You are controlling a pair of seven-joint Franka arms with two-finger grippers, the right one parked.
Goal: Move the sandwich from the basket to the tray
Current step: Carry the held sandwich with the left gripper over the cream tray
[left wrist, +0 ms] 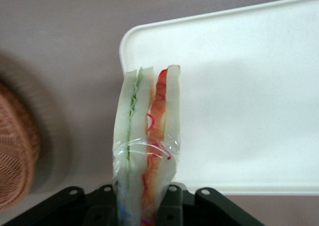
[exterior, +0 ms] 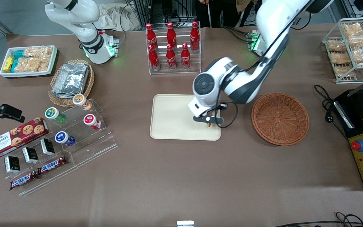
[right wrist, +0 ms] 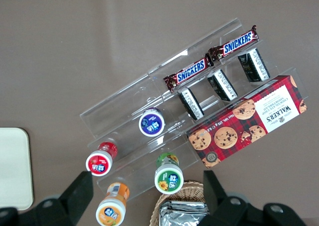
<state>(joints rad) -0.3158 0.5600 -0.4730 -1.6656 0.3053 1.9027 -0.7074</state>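
My left gripper (exterior: 212,121) hangs over the corner of the cream tray (exterior: 172,119) nearest the reddish-brown basket (exterior: 280,118), shut on the sandwich (left wrist: 147,136). The sandwich is a plastic-wrapped wedge of white bread with green and orange-red layers, held upright between the fingers (left wrist: 172,201), its tip over the tray's rounded corner (left wrist: 130,37). In the front view only a sliver of the sandwich (exterior: 212,125) shows under the gripper. The basket (left wrist: 15,151) holds nothing that I can see and lies beside the tray, toward the working arm's end.
A rack of red cola bottles (exterior: 172,47) stands farther from the front camera than the tray. A clear stand with small jars, Snickers bars and a cookie box (exterior: 17,137) lies toward the parked arm's end. A black appliance (exterior: 362,126) sits beside the basket.
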